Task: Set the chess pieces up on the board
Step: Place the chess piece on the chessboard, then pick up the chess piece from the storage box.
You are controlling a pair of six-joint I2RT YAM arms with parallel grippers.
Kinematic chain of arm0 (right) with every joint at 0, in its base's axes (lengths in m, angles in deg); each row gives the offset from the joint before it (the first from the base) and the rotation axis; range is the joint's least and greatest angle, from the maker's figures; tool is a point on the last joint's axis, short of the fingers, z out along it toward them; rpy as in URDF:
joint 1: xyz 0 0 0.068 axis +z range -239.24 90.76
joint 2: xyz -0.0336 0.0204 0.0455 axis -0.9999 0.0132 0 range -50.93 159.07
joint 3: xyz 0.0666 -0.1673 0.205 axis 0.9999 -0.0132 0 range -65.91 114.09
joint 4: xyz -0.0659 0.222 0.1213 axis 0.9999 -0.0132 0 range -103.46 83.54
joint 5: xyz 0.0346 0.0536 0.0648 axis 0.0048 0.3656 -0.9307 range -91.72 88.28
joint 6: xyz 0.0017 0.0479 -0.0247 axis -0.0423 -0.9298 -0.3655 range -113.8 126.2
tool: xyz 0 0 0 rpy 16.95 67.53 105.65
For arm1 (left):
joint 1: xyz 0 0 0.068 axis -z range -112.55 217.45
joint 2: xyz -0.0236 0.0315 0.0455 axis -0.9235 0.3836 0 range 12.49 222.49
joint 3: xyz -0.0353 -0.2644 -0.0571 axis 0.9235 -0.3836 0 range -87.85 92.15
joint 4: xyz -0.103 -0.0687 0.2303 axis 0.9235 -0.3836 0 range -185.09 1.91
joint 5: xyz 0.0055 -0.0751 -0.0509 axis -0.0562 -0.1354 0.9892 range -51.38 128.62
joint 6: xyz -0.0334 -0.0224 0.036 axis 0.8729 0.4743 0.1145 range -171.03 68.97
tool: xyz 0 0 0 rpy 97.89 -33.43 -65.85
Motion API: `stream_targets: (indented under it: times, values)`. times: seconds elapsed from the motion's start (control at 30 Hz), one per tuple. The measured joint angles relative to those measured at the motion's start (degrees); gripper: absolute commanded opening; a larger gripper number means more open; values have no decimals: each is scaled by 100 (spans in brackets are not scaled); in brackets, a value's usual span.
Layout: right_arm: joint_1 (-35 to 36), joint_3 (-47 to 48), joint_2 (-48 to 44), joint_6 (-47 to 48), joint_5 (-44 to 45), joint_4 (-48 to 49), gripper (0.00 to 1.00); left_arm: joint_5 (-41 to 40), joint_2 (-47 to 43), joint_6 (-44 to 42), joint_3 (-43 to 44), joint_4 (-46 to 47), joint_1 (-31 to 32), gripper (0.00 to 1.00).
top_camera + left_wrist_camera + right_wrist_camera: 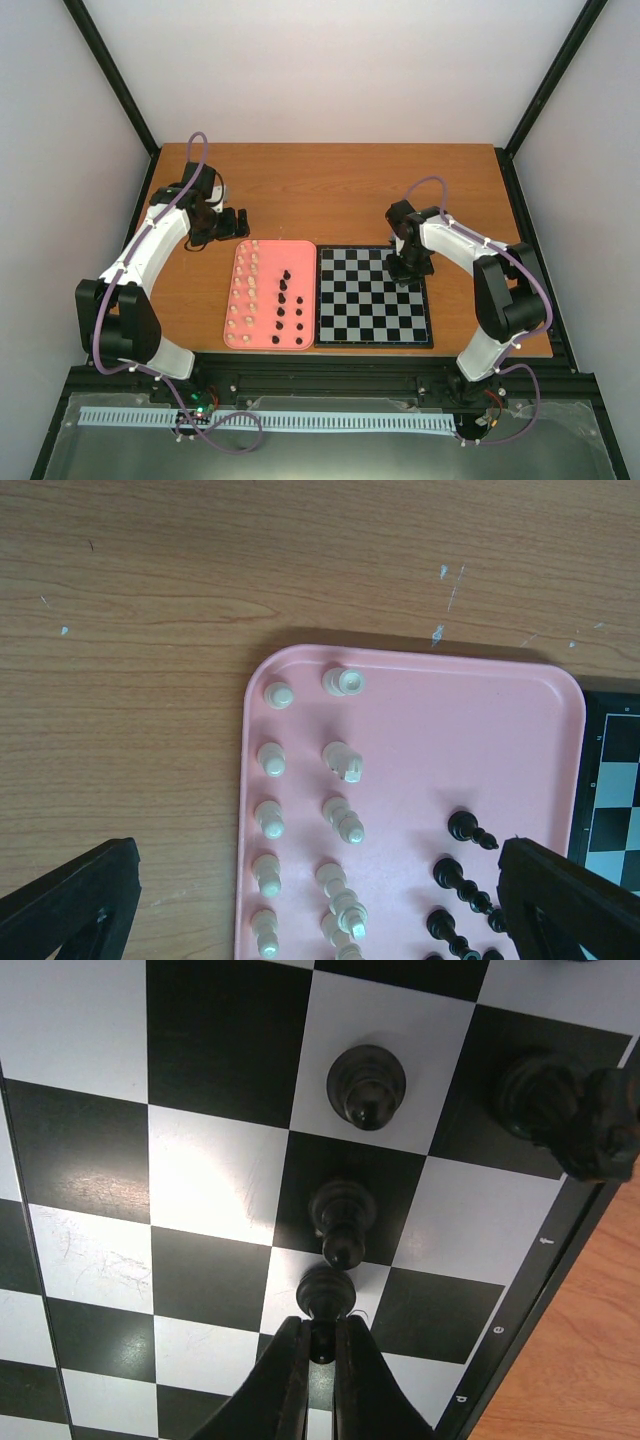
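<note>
The chessboard (350, 300) lies right of the pink tray (300, 255). My right gripper (320, 1340) is low over the board's far right edge, shut on a black pawn (326, 1293) that stands on a white square. Two more black pawns (342, 1220) (366, 1085) stand in line beyond it, and a larger black piece (560, 1110) stands near the border. My left gripper (320, 910) is open above the tray's far end (430, 710), its fingers (70, 900) spread wide. Cream-white pieces (340, 820) and black pieces (465, 830) stand on the tray.
The tray holds two columns of white pieces (243, 290) on its left and several black ones (285, 300) on its right. The board's edge (615, 780) touches the tray. Bare wooden table (320, 190) lies behind both.
</note>
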State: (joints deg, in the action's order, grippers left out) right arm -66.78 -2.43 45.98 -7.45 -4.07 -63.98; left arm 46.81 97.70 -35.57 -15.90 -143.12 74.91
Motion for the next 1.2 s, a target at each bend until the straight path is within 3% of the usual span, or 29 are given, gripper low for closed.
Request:
stream_targets:
  times: [0.47,0.73,0.87,1.03,1.2]
  values:
    - [-4,0,4,101,-118,-4,18,0,2,0,-2,0,0,100]
    - [-4,177,-90,61,-243,-251,38,0,2,0,-2,2,0,100]
    - [72,544,-385,4,-243,-612,42,0,2,0,-2,2,0,100]
    - [608,1349,-442,-92,-262,-892,45,2,2,2,-2,2,0,100]
    - [1611,2369,367,-142,-407,-844,52,2,2,2,-2,4,0,100]
